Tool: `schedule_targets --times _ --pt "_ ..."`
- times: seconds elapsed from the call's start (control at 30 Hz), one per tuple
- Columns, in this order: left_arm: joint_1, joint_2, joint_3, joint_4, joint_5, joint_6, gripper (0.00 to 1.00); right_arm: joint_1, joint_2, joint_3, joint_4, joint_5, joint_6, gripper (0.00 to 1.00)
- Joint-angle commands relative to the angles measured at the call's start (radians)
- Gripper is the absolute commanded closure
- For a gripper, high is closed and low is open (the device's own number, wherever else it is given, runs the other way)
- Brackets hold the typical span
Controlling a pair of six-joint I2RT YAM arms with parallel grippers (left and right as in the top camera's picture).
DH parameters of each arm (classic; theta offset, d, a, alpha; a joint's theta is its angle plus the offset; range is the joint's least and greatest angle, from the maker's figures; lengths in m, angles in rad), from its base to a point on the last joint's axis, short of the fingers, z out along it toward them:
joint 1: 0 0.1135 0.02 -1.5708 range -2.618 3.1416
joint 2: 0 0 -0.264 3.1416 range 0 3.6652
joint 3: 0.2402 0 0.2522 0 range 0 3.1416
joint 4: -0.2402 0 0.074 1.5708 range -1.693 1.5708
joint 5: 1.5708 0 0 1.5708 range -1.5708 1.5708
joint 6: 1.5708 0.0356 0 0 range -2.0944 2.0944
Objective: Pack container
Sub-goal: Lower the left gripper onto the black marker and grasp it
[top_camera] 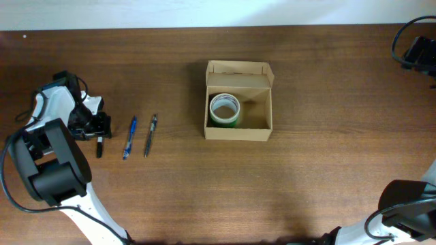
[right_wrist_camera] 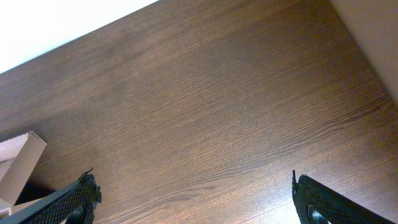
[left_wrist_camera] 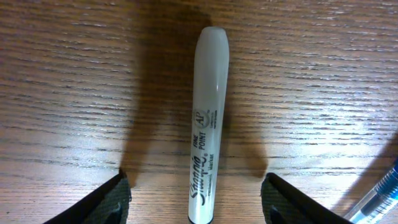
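Observation:
The container, a tan cardboard box with its flap lid open at the back, stands mid-table. A green tape roll lies inside it on the left. A grey Sharpie marker lies on the table at the far left; in the overhead view only its dark end shows below my left gripper. My left gripper is open, low over the marker, one finger on each side, not touching it. My right gripper is open and empty over bare wood; its arm sits at the far right edge.
A blue pen and a dark pen lie side by side just right of the marker; the blue pen also shows in the left wrist view. A corner of the box shows in the right wrist view.

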Motion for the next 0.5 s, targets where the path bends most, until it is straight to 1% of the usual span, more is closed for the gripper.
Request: schedule_targets --times 0.0,0.1,0.2,0.27,0.33,0.4,0.47 --pt "-0.026 0.054 0.0 0.003 0.034 0.036 0.37 0.0 0.01 0.007 -0.001 -0.009 0.013 0.01" --pt "-0.049 0.054 0.0 0.003 -0.021 0.038 0.41 0.0 0.01 0.007 -0.001 -0.009 0.013 0.01" --pt "-0.064 0.054 0.0 0.003 -0.04 0.034 0.55 0.0 0.01 0.007 -0.001 -0.009 0.013 0.01" --pt "-0.066 0.054 0.0 0.003 -0.041 0.031 0.61 0.0 0.01 0.007 -0.001 -0.009 0.013 0.01" --pt "-0.066 0.054 0.0 0.003 -0.04 0.031 0.76 0.0 0.01 0.007 -0.001 -0.009 0.013 0.01" --pt "-0.066 0.054 0.0 0.003 -0.04 0.031 0.86 0.0 0.01 0.007 -0.001 -0.009 0.013 0.01" --pt "-0.066 0.054 0.0 0.003 -0.04 0.03 0.98 0.0 0.01 0.007 -0.001 -0.009 0.013 0.01"
